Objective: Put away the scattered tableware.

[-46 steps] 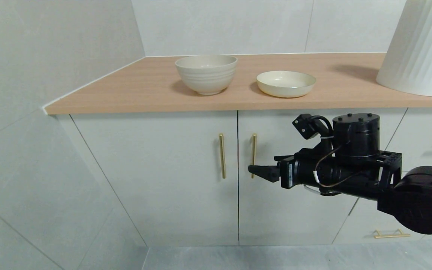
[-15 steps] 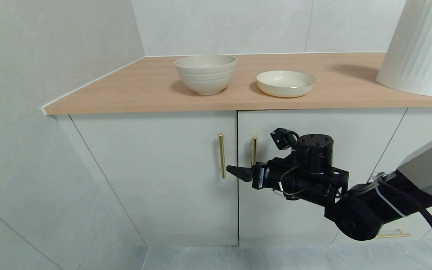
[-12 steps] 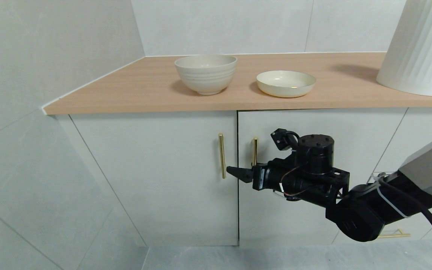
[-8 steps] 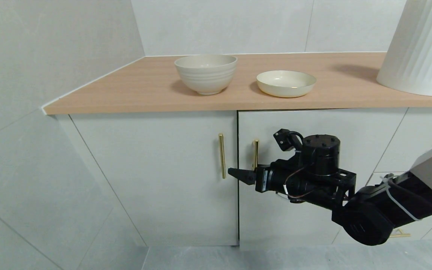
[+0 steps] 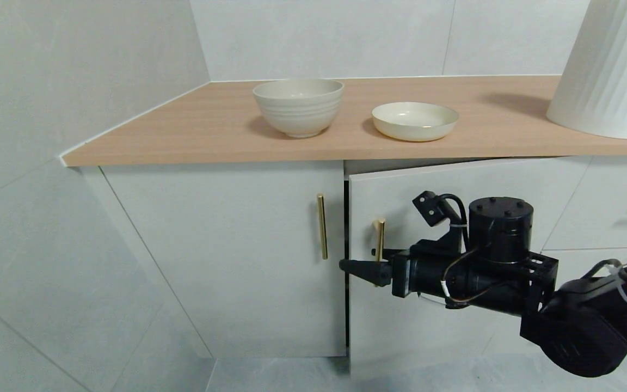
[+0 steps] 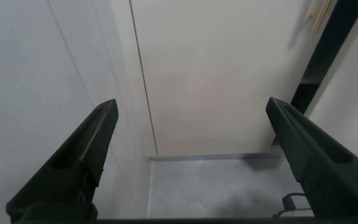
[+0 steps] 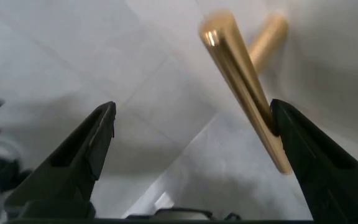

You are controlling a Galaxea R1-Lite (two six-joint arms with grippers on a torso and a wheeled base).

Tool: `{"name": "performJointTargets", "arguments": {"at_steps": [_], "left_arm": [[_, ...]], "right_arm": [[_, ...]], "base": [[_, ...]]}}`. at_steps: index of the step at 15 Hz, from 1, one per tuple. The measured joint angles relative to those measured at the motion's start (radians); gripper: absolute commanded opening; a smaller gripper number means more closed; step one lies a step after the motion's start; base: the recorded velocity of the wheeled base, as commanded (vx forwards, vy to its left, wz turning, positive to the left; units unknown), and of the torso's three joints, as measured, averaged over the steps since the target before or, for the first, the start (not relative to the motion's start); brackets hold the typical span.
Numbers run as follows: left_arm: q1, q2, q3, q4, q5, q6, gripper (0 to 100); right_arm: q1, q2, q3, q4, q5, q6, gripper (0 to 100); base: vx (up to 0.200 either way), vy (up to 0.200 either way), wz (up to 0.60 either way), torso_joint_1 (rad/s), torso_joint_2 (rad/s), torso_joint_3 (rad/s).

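Under wooden tabletop (image 5: 210, 130), hooks wide-open right end effector (image 5: 349, 266) behind brass bar handle (image 5: 380, 239), draws pale cabinet door (image 5: 389, 188) newly ajar, unlocking storage.

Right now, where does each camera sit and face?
Head view: on the head, facing forward-down at the counter, bowl, plate and cabinet doors; the right arm and right gripper show.
Left wrist view: on the left wrist, facing the cabinet doors and floor; the left gripper, open, shows.
Right wrist view: on the right wrist, facing the gold handle, inside the open right gripper.
Shared: head and right wrist views both show that handle.
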Motion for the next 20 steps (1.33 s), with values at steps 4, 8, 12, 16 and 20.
{"name": "performJointTargets", "arguments": {"at_steps": [4,8,12,16,20], "left_arm": [[0.0,0.0,0.0,0.0,0.0,0.0,100],[0.0,0.0,0.0,0.0,0.0,0.0,100],[0.0,0.0,0.0,0.0,0.0,0.001,100],[0.0,0.0,0.0,-0.004,0.0,-0.001,100],[-0.001,0.0,-0.057,-0.007,-0.065,-0.029,100]], "right_arm": [[0.018,-0.047,0.051,0.0,0.027,-0.003,100],[0.025,-0.1,0.112,0.003,0.119,-0.006,100],[0.028,-0.166,0.18,0.006,0.141,-0.007,100],[0.028,-0.201,0.211,0.001,0.184,-0.007,100],[0.027,-0.222,0.216,0.0,0.19,-0.007,100]], "base": [[0.0,0.0,0.0,0.0,0.0,0.0],[0.0,0.0,0.0,0.0,0.0,0.0],[0.0,0.0,0.0,0.0,0.0,0.0],[0.0,0.0,0.0,0.0,0.0,0.0],[0.0,0.0,0.0,0.0,0.0,0.0]]}}
